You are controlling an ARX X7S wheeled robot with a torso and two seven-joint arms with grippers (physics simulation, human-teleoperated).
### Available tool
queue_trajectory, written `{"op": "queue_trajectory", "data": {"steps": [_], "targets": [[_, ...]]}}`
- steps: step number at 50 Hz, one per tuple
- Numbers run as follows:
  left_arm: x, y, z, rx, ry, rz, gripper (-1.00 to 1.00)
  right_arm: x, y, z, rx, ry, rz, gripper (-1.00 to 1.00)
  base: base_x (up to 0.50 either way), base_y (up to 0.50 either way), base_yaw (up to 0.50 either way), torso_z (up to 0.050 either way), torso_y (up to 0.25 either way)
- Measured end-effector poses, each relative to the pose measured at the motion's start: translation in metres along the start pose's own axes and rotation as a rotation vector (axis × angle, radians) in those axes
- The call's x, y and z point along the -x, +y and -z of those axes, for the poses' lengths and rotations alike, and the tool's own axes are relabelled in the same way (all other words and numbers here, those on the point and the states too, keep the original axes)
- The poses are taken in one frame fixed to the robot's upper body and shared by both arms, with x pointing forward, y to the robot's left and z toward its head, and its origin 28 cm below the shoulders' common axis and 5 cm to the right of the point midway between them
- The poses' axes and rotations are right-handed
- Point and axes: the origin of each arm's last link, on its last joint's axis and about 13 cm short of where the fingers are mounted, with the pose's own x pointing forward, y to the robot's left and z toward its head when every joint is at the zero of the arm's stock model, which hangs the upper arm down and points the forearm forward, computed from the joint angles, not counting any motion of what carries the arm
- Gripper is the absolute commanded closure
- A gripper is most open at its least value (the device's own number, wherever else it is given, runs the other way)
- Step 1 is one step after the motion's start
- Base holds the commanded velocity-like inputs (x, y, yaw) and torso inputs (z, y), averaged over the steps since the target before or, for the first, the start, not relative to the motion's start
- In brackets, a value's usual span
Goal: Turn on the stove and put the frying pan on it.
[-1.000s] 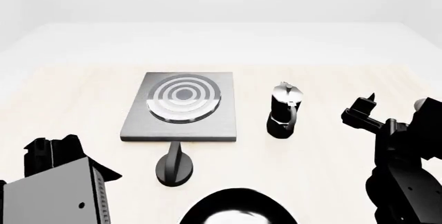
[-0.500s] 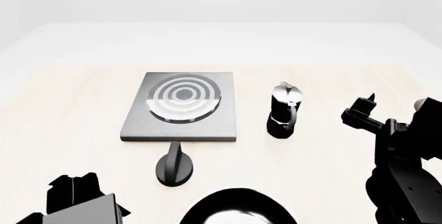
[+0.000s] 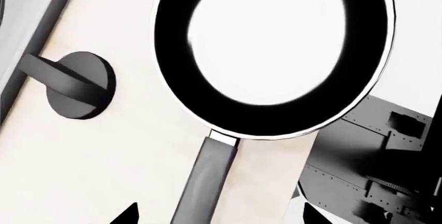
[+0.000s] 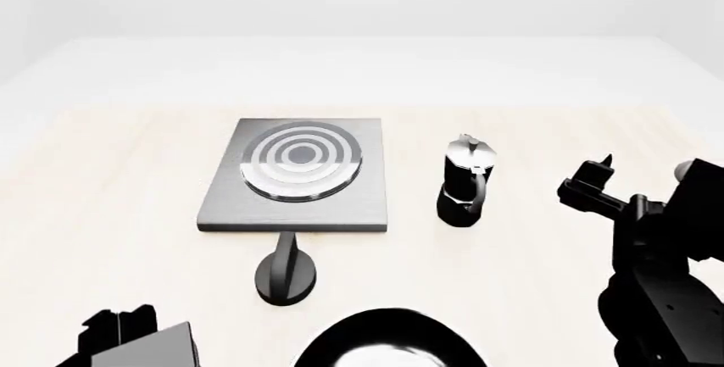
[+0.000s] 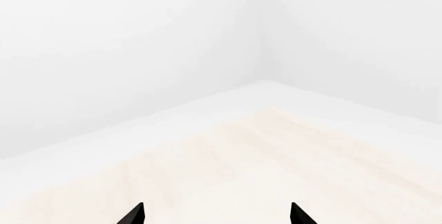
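The stove (image 4: 297, 172) is a flat grey square hotplate with raised concentric rings, at mid table. Its black knob (image 4: 285, 275) stands just in front of it and also shows in the left wrist view (image 3: 79, 84). The frying pan (image 4: 391, 346), black with a glossy white-looking inside, lies at the near edge. In the left wrist view the pan (image 3: 269, 53) fills the frame, and its grey handle (image 3: 207, 180) runs between my open fingertips. My left gripper (image 3: 219, 218) is open above the handle end, low at the left in the head view (image 4: 119, 326). My right gripper (image 4: 643, 176) is open and empty at the right, over bare table (image 5: 215, 214).
A black-and-silver moka pot (image 4: 466, 182) stands right of the stove. A corner of the stove (image 3: 28, 22) shows in the left wrist view. My own grey body panels (image 3: 366, 172) lie beside the pan. The pale wooden table (image 4: 102, 180) meets white walls behind.
My left arm has drawn back and down toward the near left of the head view, most of it in the first half second. The right arm has barely moved.
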Motion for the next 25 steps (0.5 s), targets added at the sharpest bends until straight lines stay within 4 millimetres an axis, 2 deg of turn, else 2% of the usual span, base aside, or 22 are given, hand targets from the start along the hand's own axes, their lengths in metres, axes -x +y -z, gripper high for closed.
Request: {"op": "queue_trajectory", "data": {"steps": [25], "targets": [[-0.0089, -0.0022, 0.0028, -0.005, 0.023, 0.067, -1.0, -0.0003, 0.0, 0.0002, 0.009, 0.0, 0.001, -1.0, 0.0, 0.0, 0.0, 0.0, 0.0]]}}
